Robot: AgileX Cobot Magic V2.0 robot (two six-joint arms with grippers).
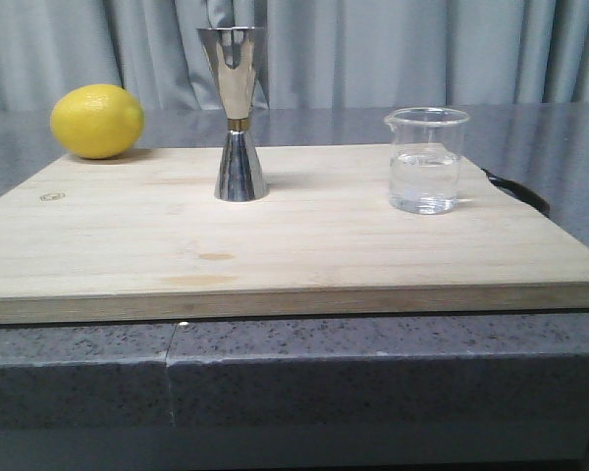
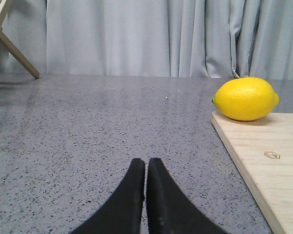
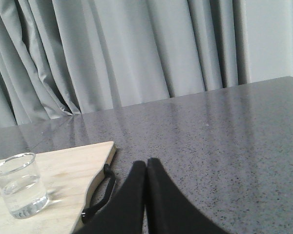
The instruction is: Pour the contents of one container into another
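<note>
— Where are your claws right now?

— My left gripper (image 2: 145, 187) has its fingers pressed together on nothing, low over the grey countertop (image 2: 97, 126), left of the wooden cutting board (image 1: 294, 235). My right gripper (image 3: 146, 187) is likewise closed and empty, off the board's right edge.

— And the vessels?

— The glass beaker (image 1: 426, 160), partly full of clear liquid, stands upright on the board's right side. The steel jigger (image 1: 238, 113) stands upright mid-board, well apart from it. A lemon (image 1: 97, 121) sits at the far left corner.
</note>
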